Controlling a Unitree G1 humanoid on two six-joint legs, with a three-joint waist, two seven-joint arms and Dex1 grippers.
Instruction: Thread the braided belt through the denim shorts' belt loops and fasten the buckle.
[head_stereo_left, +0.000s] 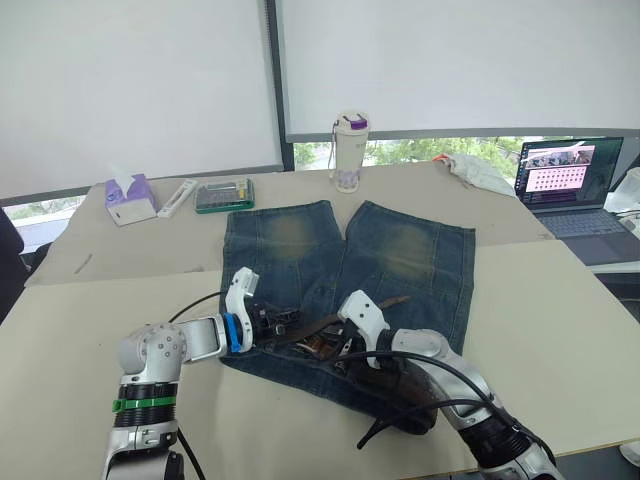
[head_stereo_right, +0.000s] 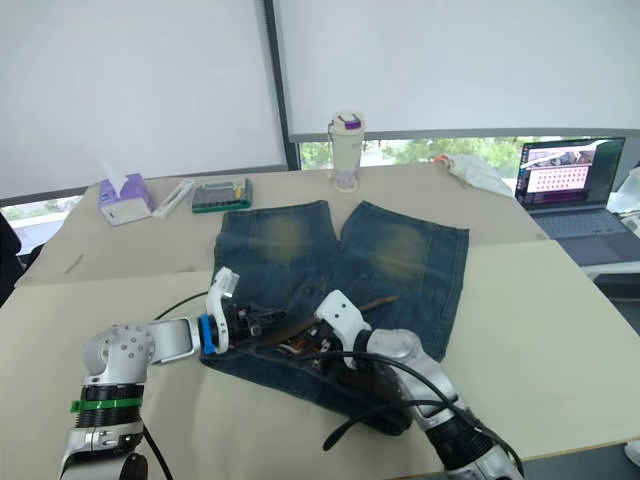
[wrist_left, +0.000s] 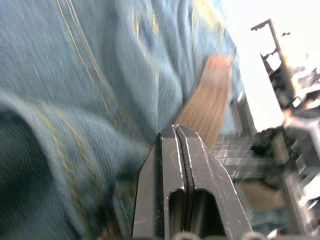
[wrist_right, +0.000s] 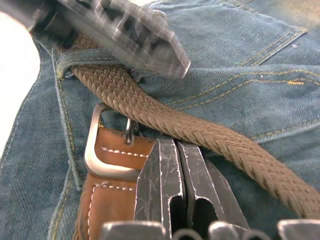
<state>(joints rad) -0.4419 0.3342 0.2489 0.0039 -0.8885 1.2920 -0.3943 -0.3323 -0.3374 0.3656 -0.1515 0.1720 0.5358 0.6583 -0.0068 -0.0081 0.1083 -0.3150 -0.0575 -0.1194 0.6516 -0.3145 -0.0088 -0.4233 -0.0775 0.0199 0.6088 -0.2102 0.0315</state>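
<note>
Loosely curved braided belt (wrist_right: 200, 132), silver buckle (wrist_right: 102, 142)

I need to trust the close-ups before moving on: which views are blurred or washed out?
Left wrist view: smeared, shorts and belt soft, background blown out white. Right wrist view: buckle and braid crisp; the left gripper across it is streaked. Head views: sharp, evenly lit, bright window strip behind.

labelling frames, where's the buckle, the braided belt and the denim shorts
buckle (wrist_right: 95, 150): right wrist view, silver frame's left side
braided belt (wrist_right: 165, 117): right wrist view, woven strap mid-length
denim shorts (head_stereo_left: 290, 240): left eye view, faded patch on a leg
</note>
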